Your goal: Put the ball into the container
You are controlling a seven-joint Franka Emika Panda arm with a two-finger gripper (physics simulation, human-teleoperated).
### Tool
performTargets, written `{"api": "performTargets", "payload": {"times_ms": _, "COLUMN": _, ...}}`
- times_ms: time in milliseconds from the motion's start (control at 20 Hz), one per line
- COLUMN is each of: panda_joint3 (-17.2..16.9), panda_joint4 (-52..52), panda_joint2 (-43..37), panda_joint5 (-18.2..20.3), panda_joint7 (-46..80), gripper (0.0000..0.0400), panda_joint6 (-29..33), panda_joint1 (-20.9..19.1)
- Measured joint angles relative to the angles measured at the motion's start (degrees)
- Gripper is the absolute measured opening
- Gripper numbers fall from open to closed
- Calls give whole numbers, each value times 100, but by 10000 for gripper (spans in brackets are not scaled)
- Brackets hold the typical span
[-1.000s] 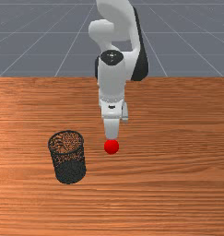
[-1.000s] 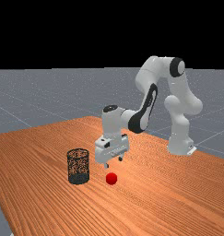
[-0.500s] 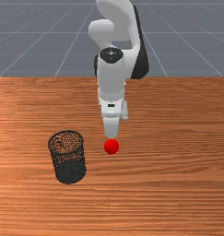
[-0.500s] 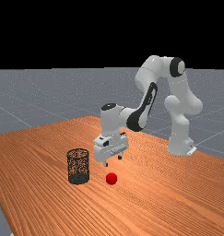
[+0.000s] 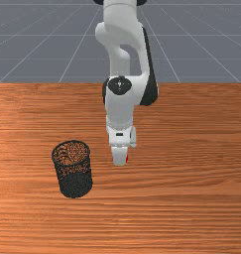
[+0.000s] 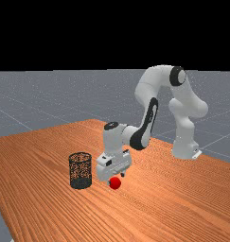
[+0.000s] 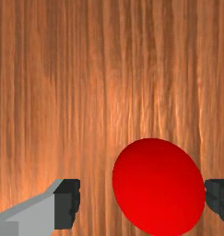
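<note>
Black mesh makes up the basket (image 5: 75,184), upright and open at the top, at the front view's left; to its right, well apart, is my gripper (image 6: 115,178), its fingers spread; between them the red ball (image 7: 157,184) lies on the table (image 5: 191,208), close beside one finger (image 7: 219,198), with a wide gap to the other; I cannot tell whether the near one touches. The ball looks smooth and firm; I'd guess it is light, hardly fragile, but keen to roll; a lopsided squeeze could nudge it or let it squirt away; so I'd shift my hand a little toward the near finger's side, settle the pads level with the ball's widest part, and pinch gently across its middle before any lift toward the basket.
</note>
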Motion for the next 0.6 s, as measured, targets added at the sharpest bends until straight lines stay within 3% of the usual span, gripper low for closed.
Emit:
{"api": "performTargets", "payload": {"times_ms": 200, "panda_joint3": 0, "panda_joint4": 193, "panda_joint2": 345, "panda_joint5": 0, "panda_joint7": 0, "gripper": 400, "panda_joint6": 39, "panda_joint1": 0}}
{"api": "performTargets", "payload": {"times_ms": 250, "panda_joint3": -10, "panda_joint4": -925, "panda_joint2": -37, "panda_joint5": 2, "panda_joint7": 6, "gripper": 282, "panda_joint6": 2439, "panda_joint1": 1}}
{"api": "performTargets", "payload": {"times_ms": 300, "panda_joint3": -5, "panda_joint4": -1102, "panda_joint2": -391, "panda_joint5": 3, "panda_joint7": 3, "gripper": 280, "panda_joint6": 2333, "panda_joint1": -4}}
{"api": "performTargets", "payload": {"times_ms": 350, "panda_joint3": -1, "panda_joint4": -159, "panda_joint2": -288, "panda_joint5": 0, "panda_joint7": 0, "gripper": 280, "panda_joint6": -7, "panda_joint1": 0}}
{"api": "performTargets", "payload": {"times_ms": 500, "panda_joint3": -1, "panda_joint4": -218, "panda_joint2": -174, "panda_joint5": 0, "panda_joint7": 1, "gripper": 279, "panda_joint6": 248, "panda_joint1": -1}}
{"api": "performTargets", "payload": {"times_ms": 600, "panda_joint3": 0, "panda_joint4": 581, "panda_joint2": 601, "panda_joint5": -16, "panda_joint7": -10, "gripper": 280, "panda_joint6": 496, "panda_joint1": -4}}
